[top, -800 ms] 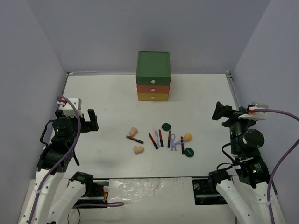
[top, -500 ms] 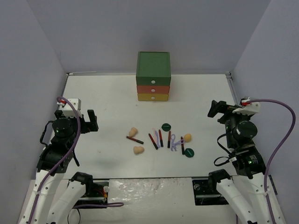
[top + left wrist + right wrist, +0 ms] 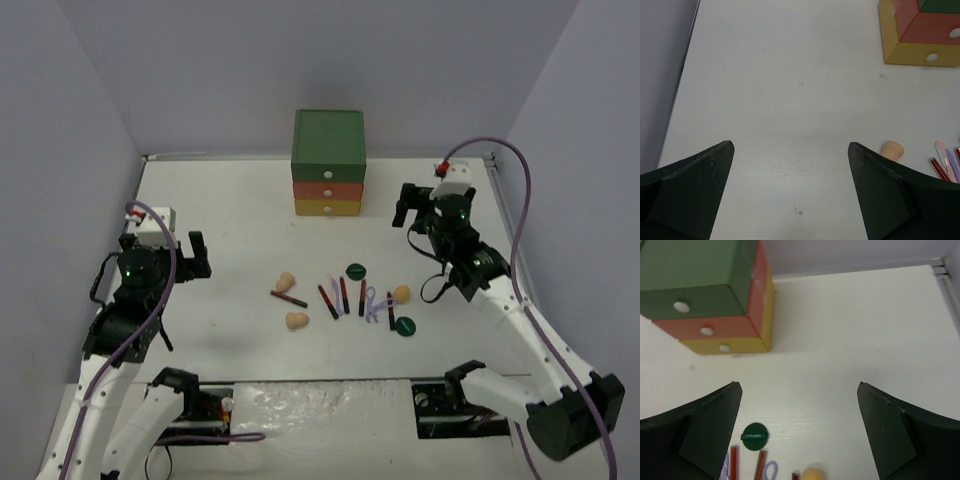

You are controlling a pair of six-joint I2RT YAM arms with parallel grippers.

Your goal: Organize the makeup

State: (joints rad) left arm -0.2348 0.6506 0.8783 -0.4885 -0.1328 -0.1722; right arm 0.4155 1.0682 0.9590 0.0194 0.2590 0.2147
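**Both jaws wide, makeup loose on the bench**

My left jaws stand wide apart with nothing between them. They hang over a bare stretch of the bench on its left side, well apart from the makeup. Through my left wrist camera I see white bench between my fingers, and one tan sponge just beside the right-hand finger.

My right jaws are also spread wide and hold nothing. They hover to the right of the drawer box, on the far side of the scattered items. My right wrist camera shows the drawer box at upper left, stacked green over orange over yellow, with all three drawers closed.

The makeup lies loose in the middle of the bench, in front of the box. Two tan sponges sit at the left end of the cluster and a third sits toward the right. One dark green disc lies on the far side of the cluster, and another lies at its near right corner. Between them are the black-and-red sticks, side by side, with the lilac tools among them.
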